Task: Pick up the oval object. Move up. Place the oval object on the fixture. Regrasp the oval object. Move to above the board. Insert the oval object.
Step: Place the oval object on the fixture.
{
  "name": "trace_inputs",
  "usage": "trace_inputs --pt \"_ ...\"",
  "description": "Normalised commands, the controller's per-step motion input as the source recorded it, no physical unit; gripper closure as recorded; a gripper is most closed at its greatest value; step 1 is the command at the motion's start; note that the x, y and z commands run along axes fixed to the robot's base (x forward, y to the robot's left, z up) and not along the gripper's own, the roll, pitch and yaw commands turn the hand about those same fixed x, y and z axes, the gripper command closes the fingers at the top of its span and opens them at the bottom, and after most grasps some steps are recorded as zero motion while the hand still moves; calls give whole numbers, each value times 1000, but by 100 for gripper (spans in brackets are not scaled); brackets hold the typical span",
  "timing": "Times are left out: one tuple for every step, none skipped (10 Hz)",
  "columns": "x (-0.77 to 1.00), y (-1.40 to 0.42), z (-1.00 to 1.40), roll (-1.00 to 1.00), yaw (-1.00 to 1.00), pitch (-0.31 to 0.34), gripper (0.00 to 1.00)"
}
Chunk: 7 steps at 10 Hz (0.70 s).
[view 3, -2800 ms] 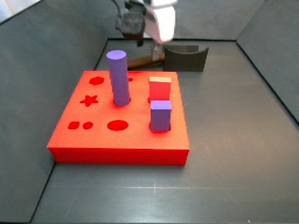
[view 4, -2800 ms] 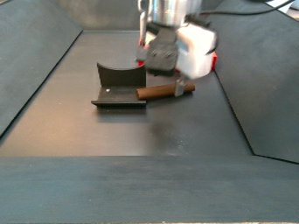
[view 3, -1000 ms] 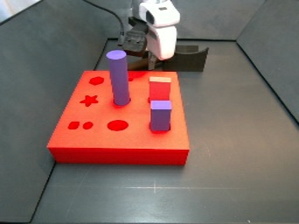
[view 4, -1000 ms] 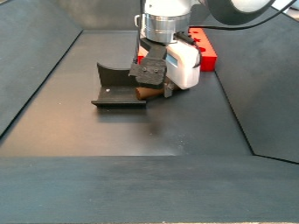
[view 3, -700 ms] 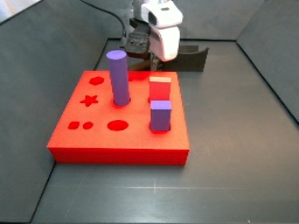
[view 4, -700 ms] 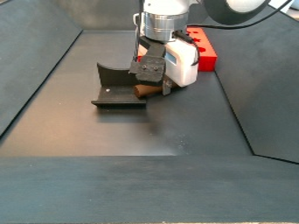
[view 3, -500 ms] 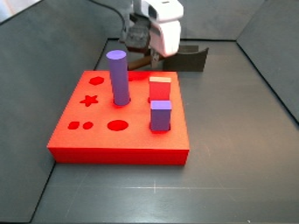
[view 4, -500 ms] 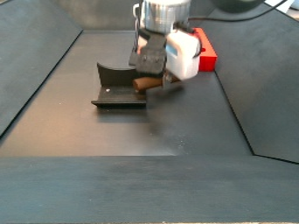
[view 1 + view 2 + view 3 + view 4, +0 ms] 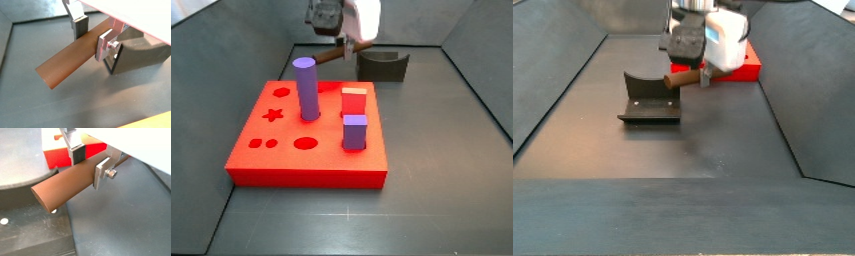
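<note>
My claw (image 9: 92, 36) grips the rod (image 9: 77, 59), a long brown peg, crosswise near its middle, with a silver finger (image 9: 105, 44) pressed against each side. In both wrist views the rod juts out at a slant beyond the fingers, its flat round end showing. In a side view my claw (image 9: 342, 42) hangs above the desk (image 9: 438, 190), just behind the red board (image 9: 305, 150) and beside the dark fixture (image 9: 382, 64). The rod (image 9: 687, 77) is lifted clear of the fixture (image 9: 648, 100), whose curved notch is bare. On the board stand a tall purple cylinder (image 9: 306, 88) and a purple block (image 9: 354, 132). I can read no writing or labels anywhere.
</note>
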Motion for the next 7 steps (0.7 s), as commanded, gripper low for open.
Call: trace_inputs --pt "-13 -1 1000 0 -1 25 100" --pt "-18 0 1000 3 -2 23 100" --pt "-21 1 1000 5 -3 22 100" --pt "-25 3 1000 8 -4 24 100" --pt "-31 7 1000 12 -5 29 100" --pt "-30 8 890 13 -6 33 100" --pt "-18 10 652 16 -8 39 100"
